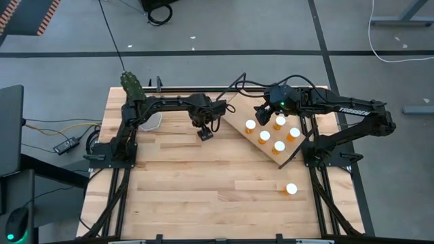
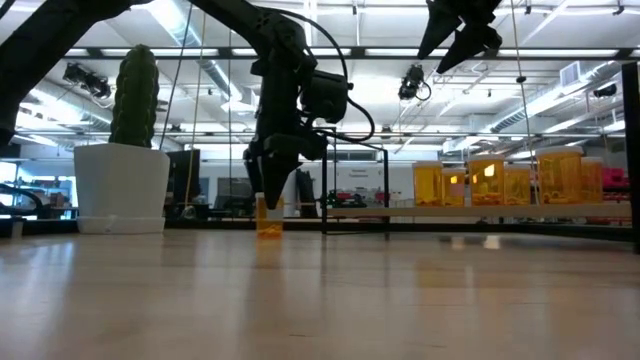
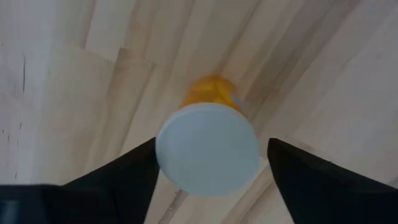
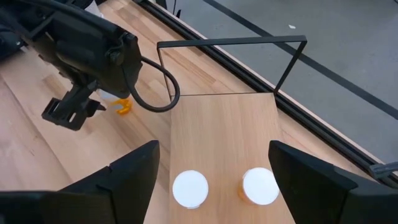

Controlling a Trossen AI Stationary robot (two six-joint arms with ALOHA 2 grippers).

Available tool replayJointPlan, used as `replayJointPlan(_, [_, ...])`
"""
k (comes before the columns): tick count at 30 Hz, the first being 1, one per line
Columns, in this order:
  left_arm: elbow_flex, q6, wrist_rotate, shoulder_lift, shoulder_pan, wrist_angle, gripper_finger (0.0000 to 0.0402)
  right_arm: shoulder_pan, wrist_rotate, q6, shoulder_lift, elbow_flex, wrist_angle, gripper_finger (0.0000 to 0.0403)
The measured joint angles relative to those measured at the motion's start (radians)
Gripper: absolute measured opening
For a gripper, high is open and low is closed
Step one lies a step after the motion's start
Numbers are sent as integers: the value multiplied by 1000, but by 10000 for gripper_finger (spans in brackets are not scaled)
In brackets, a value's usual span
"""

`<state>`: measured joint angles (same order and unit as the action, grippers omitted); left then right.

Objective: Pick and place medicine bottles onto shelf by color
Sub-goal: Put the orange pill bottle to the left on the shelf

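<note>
From above, the left gripper [image 1: 204, 133] hangs over the rear middle of the light-wood surface [image 1: 203, 190], just left of the shelf [image 1: 239, 121]. That shelf is a tilted wooden board lying diagonally at right of centre, and six white-capped medicine bottles [image 1: 264, 137] stand on it in a loose cluster. The right gripper [image 1: 261, 112] hovers over the shelf's upper end, beside the nearest bottle. A lone bottle [image 1: 291, 189] stands on the surface toward the front right, well apart from the shelf. A cactus [image 1: 131, 84] in a white pot sits at the back left corner.

At table height, the left gripper [image 2: 268, 180] reaches down to an orange bottle [image 2: 268, 217] standing on the surface [image 2: 320, 290], its fingers on either side of the bottle's upper part. The cactus [image 2: 137, 95] rises from its white pot [image 2: 122, 189] on the left. The right gripper [image 2: 462, 35] hangs high, well above the surface. A row of orange bottles [image 2: 490, 182] stands on the shelf at right.

The left wrist camera looks straight down on the bottle's [image 3: 208, 146] round white cap. The two dark fingers [image 3: 124, 180] stand spread on either side of it; one looks to meet the cap's edge, the other shows a gap.

The right wrist camera shows its own fingers [image 4: 130, 177] spread wide with nothing between them, above the shelf [image 4: 224, 130], where two white caps [image 4: 189, 188] sit side by side. The left gripper [image 4: 69, 111] is farther off, with an orange bottle [image 4: 123, 107] just beside it.
</note>
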<state>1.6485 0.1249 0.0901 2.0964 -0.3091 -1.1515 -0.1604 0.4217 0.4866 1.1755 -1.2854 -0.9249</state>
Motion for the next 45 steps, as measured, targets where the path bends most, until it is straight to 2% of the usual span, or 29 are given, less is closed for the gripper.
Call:
replayJointPlan(7, [0, 21, 0, 0, 25, 0, 214, 0, 0, 0, 0, 0, 0, 299])
replayJointPlan(9, [0, 21, 0, 0, 40, 0, 201, 0, 0, 0, 0, 0, 0, 297])
replayJointPlan(14, [0, 18, 1, 0, 87, 16, 205, 0, 0, 2, 0, 0, 0, 295])
replayJointPlan(20, [0, -120, -25, 0, 159, 51, 245, 0, 0, 3, 0, 0, 0, 294])
replayJointPlan(27, [0, -210, -24, 0, 246, 92, 213, 0, 0, 16, 0, 0, 0, 294])
replayJointPlan(31, [11, -183, -3, 0, 278, 122, 208, 0, 0, 15, 0, 0, 0, 294])
replayJointPlan(34, [51, -148, -1, 0, 285, 134, 231, 0, -15, -1, 0, 0, 0, 294])
replayJointPlan(42, [193, -135, -16, 0, 276, 114, 338, 0, -69, -207, 0, 0, -60, 305])
replayJointPlan(45, [232, -130, -16, 0, 273, 74, 367, 8, -76, -154, 0, 0, -86, 304])
